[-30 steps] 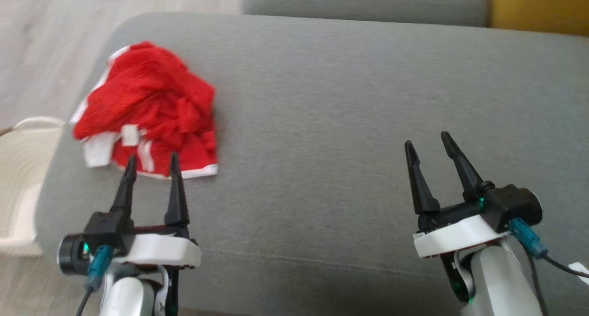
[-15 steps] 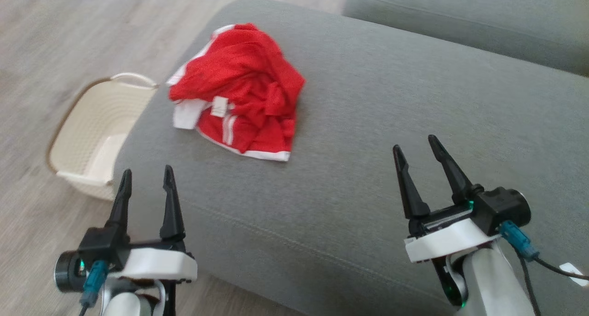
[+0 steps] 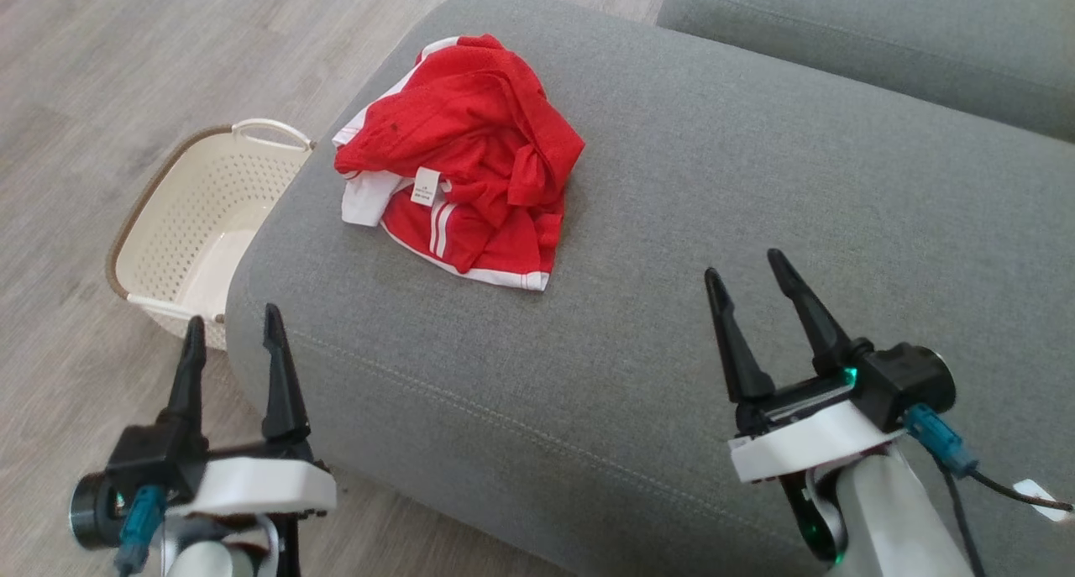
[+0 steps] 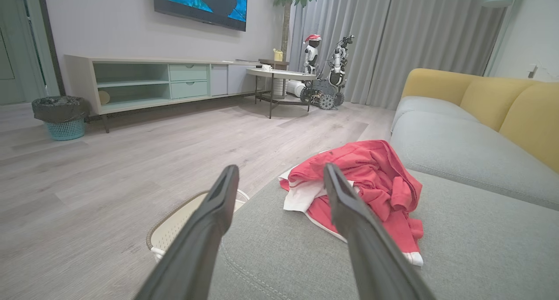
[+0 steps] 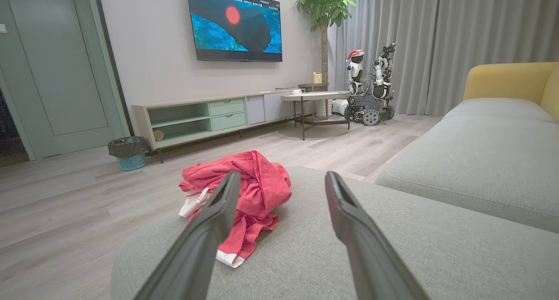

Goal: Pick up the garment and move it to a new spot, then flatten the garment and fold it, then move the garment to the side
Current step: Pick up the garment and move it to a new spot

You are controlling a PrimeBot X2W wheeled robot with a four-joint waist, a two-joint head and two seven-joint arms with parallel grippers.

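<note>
The grey seat (image 3: 689,224) carries the task's thing. On the floor (image 3: 101,73), just beside the seat's left edge, stands a pale basket (image 3: 159,216).

The garment (image 3: 470,157) is red with white trim. It lies as a crumpled heap on the seat, close to the left edge and nearer to the far left corner than to the near one. It is well apart from both grippers.

The left gripper (image 3: 233,315) is at the near left corner of the seat. Its fingers are spread apart and there is nothing between them. The right gripper (image 3: 742,264) is over the near part of the seat, more to the right. Its fingers are spread as well and it carries nothing.

In my judgement the task is at its very beginning. The garment is not held, not flat and not folded, so no step looks done. What is left is the whole chain: to pick it up, to move it to a new spot, to flatten it, to fold it, and to put it aside.

The heap is longer than it is wide. Its long axis runs roughly along the left edge, from the far side toward the near side. The white hem (image 3: 504,276) is at the near end and points toward the robot. A small white label (image 3: 426,184) lies on top, on the left side of the heap. I cannot tell which part is the waist.
</note>
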